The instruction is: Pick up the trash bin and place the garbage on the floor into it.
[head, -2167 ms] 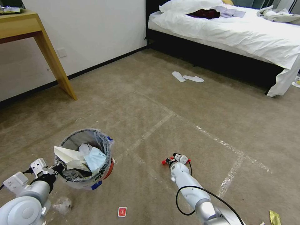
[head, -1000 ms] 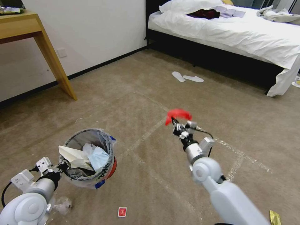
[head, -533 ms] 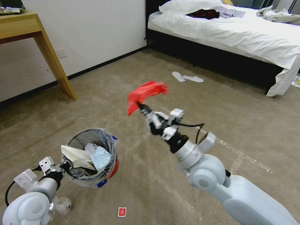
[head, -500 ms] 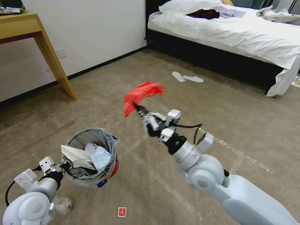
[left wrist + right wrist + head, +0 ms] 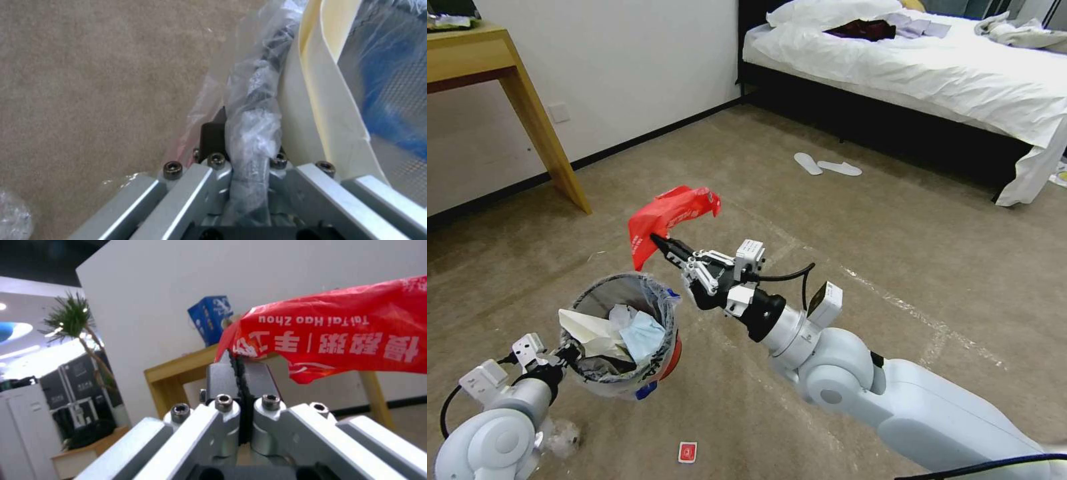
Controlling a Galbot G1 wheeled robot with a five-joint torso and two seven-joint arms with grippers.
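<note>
One small red packet (image 5: 688, 452) lies on the carpet (image 5: 827, 220) nearest. The left gripper (image 5: 564, 355) pinches the trash bin (image 5: 620, 337) rim. Beyond, the right gripper (image 5: 662, 243) pinches one red wrapper (image 5: 670, 215) above it. Two white slippers (image 5: 826, 165) lie farthest.

Even bright indoor light, soft faint shadows on the floor (image 5: 747, 167), glare off its tape lines (image 5: 907, 307), wide-angle bending at head view edges, left wrist view soft on the trash bin (image 5: 253, 110) liner, right wrist background blurred, glowing patches far off.
</note>
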